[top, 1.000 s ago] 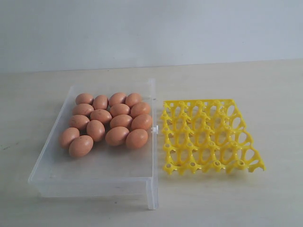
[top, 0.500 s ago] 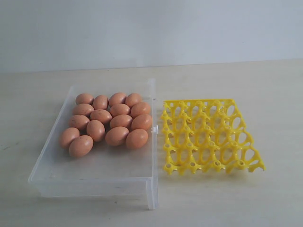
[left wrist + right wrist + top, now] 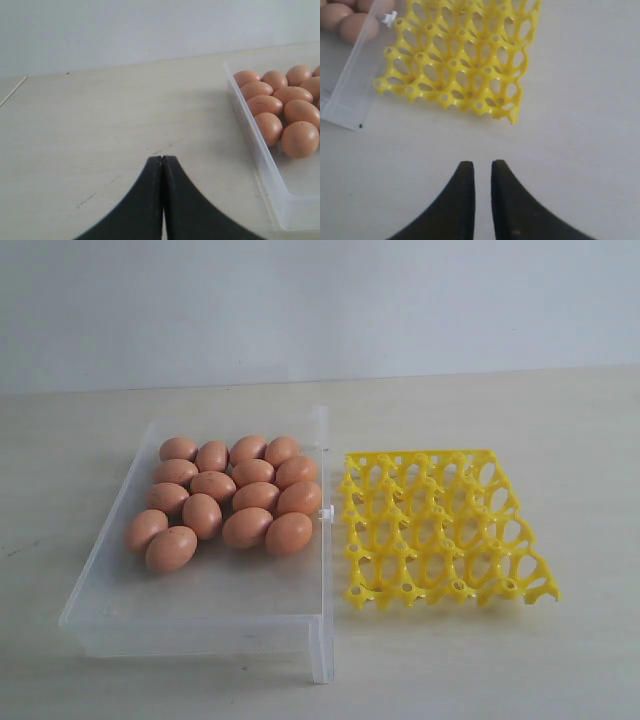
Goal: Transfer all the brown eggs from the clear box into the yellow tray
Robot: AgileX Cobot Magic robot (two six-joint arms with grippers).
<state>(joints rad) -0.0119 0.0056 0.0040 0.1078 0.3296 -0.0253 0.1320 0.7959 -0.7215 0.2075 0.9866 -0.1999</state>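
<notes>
Eggs (image 3: 256, 496) lie unmoved in the clear box (image 3: 200, 600); left fingers (image 3: 145, 200) closed, right fingers (image 3: 462, 200) slightly parted, both empty.

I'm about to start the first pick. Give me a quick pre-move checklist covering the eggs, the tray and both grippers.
1. Eggs all in the box, none in the tray: ok.
2. Tray cups empty, nothing blocking them: ok.
3. Left gripper shut, over bare table beside the box: not ok, open it first.
4. Right gripper empty, jaws only narrowly apart, over the table near the tray: not ok for an egg.
5. Tray touching the box: cannot tell.
</notes>
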